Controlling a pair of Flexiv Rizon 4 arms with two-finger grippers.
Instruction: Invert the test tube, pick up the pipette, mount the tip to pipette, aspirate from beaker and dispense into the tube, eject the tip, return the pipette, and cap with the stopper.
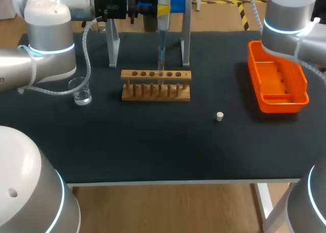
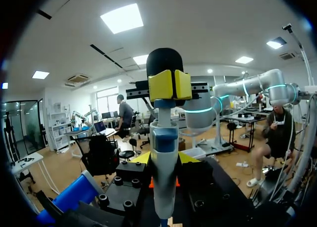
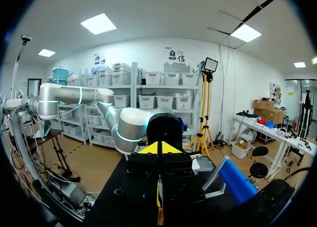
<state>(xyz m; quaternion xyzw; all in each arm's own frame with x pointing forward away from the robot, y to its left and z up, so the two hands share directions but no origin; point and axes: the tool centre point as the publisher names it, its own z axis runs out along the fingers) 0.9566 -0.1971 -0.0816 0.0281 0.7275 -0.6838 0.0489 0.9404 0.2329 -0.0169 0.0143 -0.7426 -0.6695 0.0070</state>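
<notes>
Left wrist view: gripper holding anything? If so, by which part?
Yes. The left gripper is shut on the pipette, with its yellow tips clamping it above the narrow white neck and the blue band.

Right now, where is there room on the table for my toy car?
Bare: the table in front of the rack, apart from the stopper. Also between rack and orange tray. Crowded: the back, with beaker and pipette.

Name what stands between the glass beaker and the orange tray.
The wooden test tube rack stands between the beaker and the orange tray, as the head view shows; the white stopper lies nearer the front edge, off that line.
</notes>
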